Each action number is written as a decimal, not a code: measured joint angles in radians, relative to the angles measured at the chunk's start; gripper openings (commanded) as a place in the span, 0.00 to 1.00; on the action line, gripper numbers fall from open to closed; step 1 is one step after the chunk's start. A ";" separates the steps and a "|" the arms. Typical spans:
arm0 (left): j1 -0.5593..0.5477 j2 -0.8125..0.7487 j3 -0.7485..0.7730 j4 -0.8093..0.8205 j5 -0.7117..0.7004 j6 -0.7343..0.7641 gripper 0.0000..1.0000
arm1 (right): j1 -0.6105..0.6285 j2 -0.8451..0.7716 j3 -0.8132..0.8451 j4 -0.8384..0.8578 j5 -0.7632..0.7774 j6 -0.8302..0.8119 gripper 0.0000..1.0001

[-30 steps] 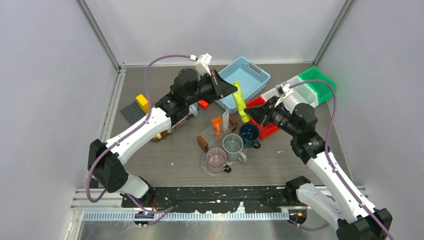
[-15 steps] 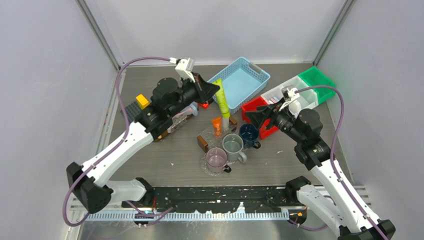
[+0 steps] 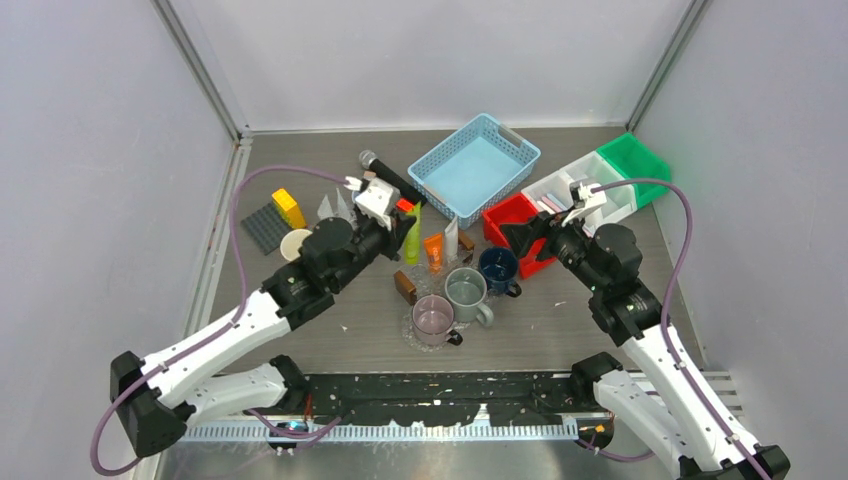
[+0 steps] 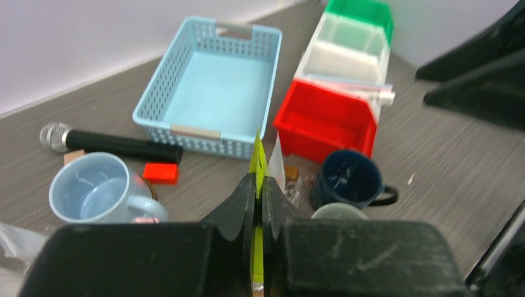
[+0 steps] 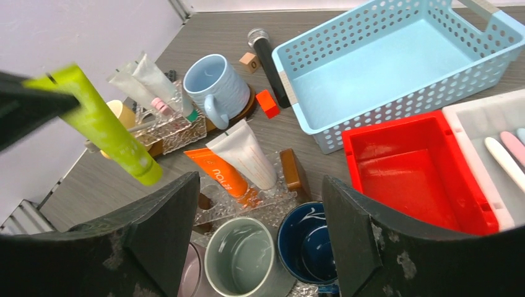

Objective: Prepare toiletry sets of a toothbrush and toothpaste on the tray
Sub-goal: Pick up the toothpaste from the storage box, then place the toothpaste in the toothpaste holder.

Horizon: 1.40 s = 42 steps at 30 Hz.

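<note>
My left gripper (image 3: 405,228) (image 4: 258,185) is shut on the flat end of a green toothpaste tube (image 3: 413,232) (image 4: 257,158) (image 5: 105,127), which hangs cap down just left of the clear glass tray (image 3: 420,275) (image 5: 278,201). An orange tube (image 3: 433,250) (image 5: 220,173) and a white tube (image 3: 451,238) (image 5: 247,154) lean on that tray. My right gripper (image 3: 510,235) (image 5: 259,182) stands open and empty above the mugs. Toothbrushes (image 3: 553,203) (image 5: 504,161) lie in the white bin.
Pink (image 3: 433,318), grey (image 3: 466,290) and navy (image 3: 497,266) mugs stand by the tray. Behind are a blue basket (image 3: 475,165), red bin (image 3: 515,225), green bin (image 3: 632,160) and black microphone (image 3: 390,175). A second glass tray (image 5: 167,127) with tubes and a light blue mug (image 5: 213,83) sit left.
My left arm has carried the green tube from the basket's edge leftward and down toward the tray. My right gripper has opened beside the tube and drawn back slightly.
</note>
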 measured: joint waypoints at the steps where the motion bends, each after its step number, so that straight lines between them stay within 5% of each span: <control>1: -0.010 -0.001 -0.033 0.014 -0.011 0.013 0.00 | 0.000 -0.001 -0.001 -0.003 0.010 -0.003 0.78; 17: -0.037 0.060 -0.296 0.372 -0.056 0.036 0.00 | 0.000 -0.049 -0.005 -0.043 0.109 -0.040 0.79; 42: -0.037 0.143 -0.486 0.644 -0.127 -0.035 0.07 | 0.000 -0.048 -0.006 -0.060 0.137 -0.048 0.79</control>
